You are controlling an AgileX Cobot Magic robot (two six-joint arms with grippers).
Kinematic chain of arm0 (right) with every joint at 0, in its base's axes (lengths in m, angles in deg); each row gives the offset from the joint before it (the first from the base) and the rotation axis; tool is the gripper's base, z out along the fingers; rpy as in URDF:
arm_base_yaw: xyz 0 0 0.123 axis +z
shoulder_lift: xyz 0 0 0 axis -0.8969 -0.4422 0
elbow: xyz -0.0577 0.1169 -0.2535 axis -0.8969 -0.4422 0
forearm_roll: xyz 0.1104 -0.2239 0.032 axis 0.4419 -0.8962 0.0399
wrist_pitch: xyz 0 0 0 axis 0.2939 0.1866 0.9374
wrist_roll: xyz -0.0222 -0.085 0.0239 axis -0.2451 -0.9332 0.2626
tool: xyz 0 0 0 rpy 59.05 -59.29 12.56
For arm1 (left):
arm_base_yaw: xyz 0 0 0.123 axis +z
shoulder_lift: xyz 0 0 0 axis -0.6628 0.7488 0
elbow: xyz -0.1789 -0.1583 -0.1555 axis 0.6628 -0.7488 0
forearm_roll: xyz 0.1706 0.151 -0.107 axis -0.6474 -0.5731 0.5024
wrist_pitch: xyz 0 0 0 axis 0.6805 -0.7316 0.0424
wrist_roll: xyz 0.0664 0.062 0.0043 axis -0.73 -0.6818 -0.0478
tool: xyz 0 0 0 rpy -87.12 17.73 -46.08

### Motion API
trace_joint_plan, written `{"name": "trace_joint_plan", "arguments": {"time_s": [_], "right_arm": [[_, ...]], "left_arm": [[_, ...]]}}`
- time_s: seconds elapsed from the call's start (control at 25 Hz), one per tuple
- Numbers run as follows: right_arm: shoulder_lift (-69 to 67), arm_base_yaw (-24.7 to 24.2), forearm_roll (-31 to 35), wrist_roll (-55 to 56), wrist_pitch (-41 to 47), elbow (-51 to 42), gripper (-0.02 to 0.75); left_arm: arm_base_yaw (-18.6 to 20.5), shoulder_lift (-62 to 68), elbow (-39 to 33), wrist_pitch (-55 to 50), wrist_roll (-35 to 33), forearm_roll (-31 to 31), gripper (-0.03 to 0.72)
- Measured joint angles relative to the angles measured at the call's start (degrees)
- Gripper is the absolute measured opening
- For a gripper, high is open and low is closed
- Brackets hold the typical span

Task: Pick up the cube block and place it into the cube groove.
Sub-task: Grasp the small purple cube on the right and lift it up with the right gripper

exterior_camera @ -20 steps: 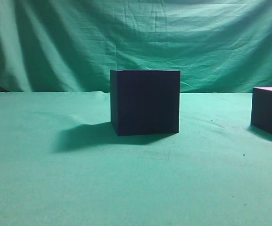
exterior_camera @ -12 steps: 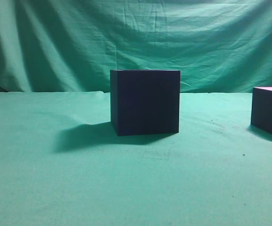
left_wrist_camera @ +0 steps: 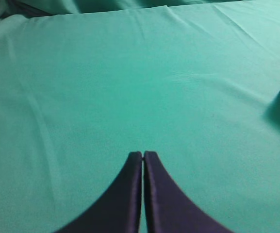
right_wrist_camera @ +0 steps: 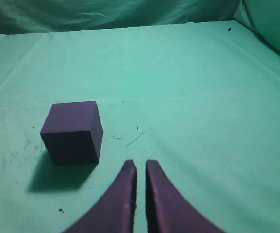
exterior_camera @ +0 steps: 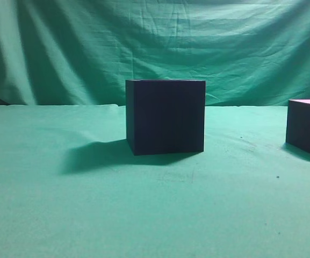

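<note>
Right wrist view: the right end effector (right_wrist_camera: 140, 167) is nearly closed, empty; open it, shift left over the block (right_wrist_camera: 73, 131), then descend squarely.

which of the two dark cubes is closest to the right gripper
The smaller cube block, just left of and ahead of the right gripper. The larger cube groove sits mid-table and does not appear in the right wrist view.
</note>
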Motion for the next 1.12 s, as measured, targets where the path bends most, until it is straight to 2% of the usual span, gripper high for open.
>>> {"name": "trace_joint_plan", "arguments": {"time_s": [0.2,0.32,0.44,0.56,0.72,0.96,1.12], "right_arm": [[0.00,0.00,0.11,-0.11,-2.02,0.00,0.048],[0.00,0.00,2.33,0.48,-10.48,0.00,0.048],[0.00,0.00,3.47,1.33,-22.57,0.00,0.048],[0.00,0.00,3.69,4.52,-27.25,0.00,0.048],[-1.66,0.00,3.83,4.54,-18.58,6.11,0.048],[-18.00,0.00,5.67,3.72,-3.75,18.76,0.048],[-28.97,0.00,8.27,2.38,4.28,23.25,0.048]], "left_arm": [[0.00,0.00,0.00,0.00,0.00,0.00,0.000],[0.00,0.00,0.00,0.00,0.00,0.00,0.000],[0.00,0.00,0.00,0.00,0.00,0.00,0.000],[0.00,0.00,0.00,0.00,0.00,0.00,0.000],[0.00,0.00,0.00,0.00,0.00,0.00,0.000],[0.00,0.00,0.00,0.00,0.00,0.00,0.000],[0.00,0.00,0.00,0.00,0.00,0.00,0.000]]}}
